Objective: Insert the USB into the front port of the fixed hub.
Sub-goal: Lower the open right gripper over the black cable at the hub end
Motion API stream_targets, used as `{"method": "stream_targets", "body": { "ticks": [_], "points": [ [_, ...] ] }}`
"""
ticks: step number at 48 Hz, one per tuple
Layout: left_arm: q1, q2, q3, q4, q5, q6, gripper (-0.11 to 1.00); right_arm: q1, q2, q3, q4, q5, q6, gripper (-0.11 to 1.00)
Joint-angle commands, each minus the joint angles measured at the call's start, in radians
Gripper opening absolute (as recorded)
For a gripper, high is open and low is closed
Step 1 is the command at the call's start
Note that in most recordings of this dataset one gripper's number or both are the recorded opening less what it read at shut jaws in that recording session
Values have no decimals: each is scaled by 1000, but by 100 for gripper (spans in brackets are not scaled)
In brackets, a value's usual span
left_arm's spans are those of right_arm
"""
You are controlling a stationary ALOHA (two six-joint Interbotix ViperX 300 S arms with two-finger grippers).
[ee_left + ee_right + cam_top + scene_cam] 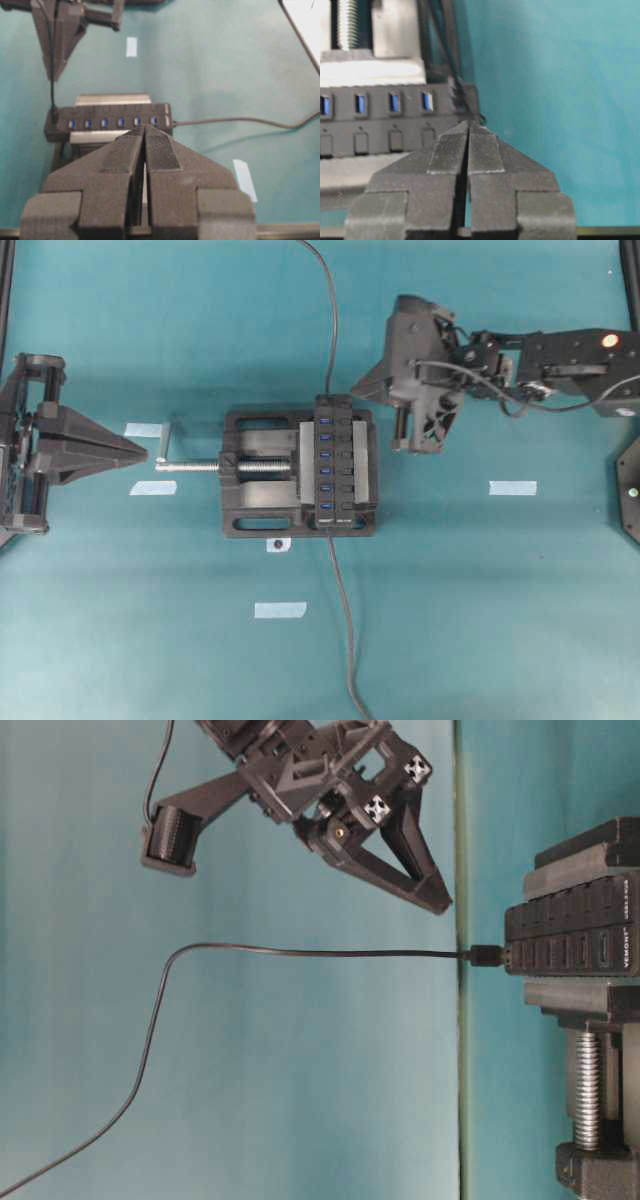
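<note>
You see the long narrow black hub (337, 462) with blue ports clamped in the black vise (262, 472) with its silver screw handle at mid-table. The small black USB plug (487, 957) on its thin dark-grey cable (300, 951) sits at the hub's end face; it looks seated in the port, though the table-level view leaves the depth unclear. Your right gripper (468, 125) hangs near the hub's far end, just beside its edge, jaws pressed together and holding nothing. Your left gripper (145, 131) sits well back at the left table edge, tips meeting, also empty. Bare teal table (480, 610) lies open right of the vise; blue tape strips (513, 488) mark it.
</note>
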Motion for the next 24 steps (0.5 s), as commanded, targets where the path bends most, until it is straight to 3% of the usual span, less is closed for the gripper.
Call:
{"method": "stream_targets", "body": {
  "ticks": [1, 24],
  "points": [
    [3, 3, -25, 2, -5, -2, 0, 9, -8, -28, -2, -5, -11, -3],
    [2, 3, -23, 0, -5, -3, 0, 17, 0, -29, -2, 23, -6, -3]
  ]
}}
